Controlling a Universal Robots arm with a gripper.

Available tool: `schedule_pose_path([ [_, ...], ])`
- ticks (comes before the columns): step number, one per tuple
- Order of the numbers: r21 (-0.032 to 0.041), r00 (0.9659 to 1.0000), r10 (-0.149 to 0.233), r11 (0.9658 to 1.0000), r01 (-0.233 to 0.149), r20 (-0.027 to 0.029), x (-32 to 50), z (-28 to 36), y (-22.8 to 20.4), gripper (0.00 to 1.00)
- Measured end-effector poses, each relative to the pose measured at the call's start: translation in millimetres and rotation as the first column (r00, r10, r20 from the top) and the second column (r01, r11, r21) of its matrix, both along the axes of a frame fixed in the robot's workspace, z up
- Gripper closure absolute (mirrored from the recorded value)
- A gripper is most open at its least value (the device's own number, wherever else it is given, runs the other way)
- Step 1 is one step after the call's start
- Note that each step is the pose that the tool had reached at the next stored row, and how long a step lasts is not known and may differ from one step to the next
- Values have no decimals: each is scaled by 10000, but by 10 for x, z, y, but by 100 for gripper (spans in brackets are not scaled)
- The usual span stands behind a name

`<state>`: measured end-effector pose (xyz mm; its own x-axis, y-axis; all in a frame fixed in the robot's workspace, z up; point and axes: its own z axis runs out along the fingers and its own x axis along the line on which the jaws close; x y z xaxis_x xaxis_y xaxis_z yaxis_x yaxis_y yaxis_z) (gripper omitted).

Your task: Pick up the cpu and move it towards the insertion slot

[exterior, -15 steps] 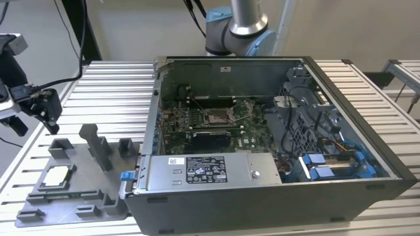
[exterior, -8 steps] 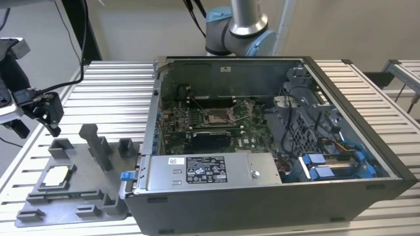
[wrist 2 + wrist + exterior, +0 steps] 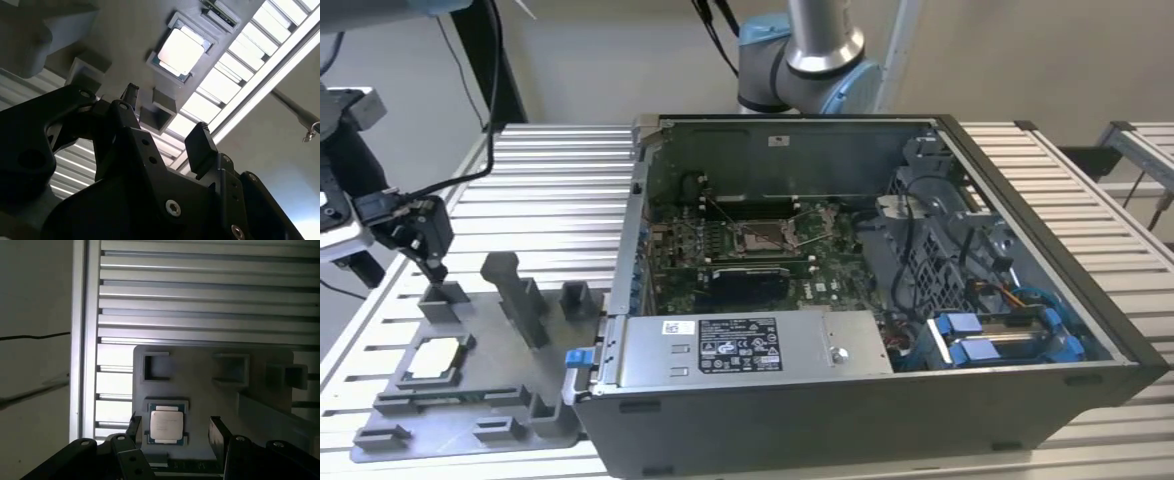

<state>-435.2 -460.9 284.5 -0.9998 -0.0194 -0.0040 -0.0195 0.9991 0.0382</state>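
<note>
Gripper (image 3: 175,430) over tray (image 3: 205,390), fingers (image 3: 218,432) spread, holding nothing.
Cpu (image 3: 166,424) lies flat in its tray pocket; slot (image 3: 761,237) sits well apart inside the open case (image 3: 854,425).

A bench (image 3: 560,190) of ribbed aluminium slats carries two things. Toward the exterior view's left lies a flat grey plastic tray (image 3: 494,400) with raised blocks and open square frames moulded on it. A tall slanted block (image 3: 520,295) stands near its middle. Just beside the tray, toward the exterior view's right, sits a dark grey computer case (image 3: 854,420), open on top. Inside are a green circuit board (image 3: 674,250), a silver power supply box (image 3: 747,345) with a white label along the near wall, blue drive brackets (image 3: 1001,340) and bundled cables (image 3: 961,250).
</note>
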Motion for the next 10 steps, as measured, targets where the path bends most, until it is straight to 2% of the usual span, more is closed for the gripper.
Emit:
schedule_pose_path([
  [3,0,10000,0,10000,0,-1,-1,-33,-27,0],
  [10,0,10000,-5,10000,5,-1,0,-94,-141,0],
])
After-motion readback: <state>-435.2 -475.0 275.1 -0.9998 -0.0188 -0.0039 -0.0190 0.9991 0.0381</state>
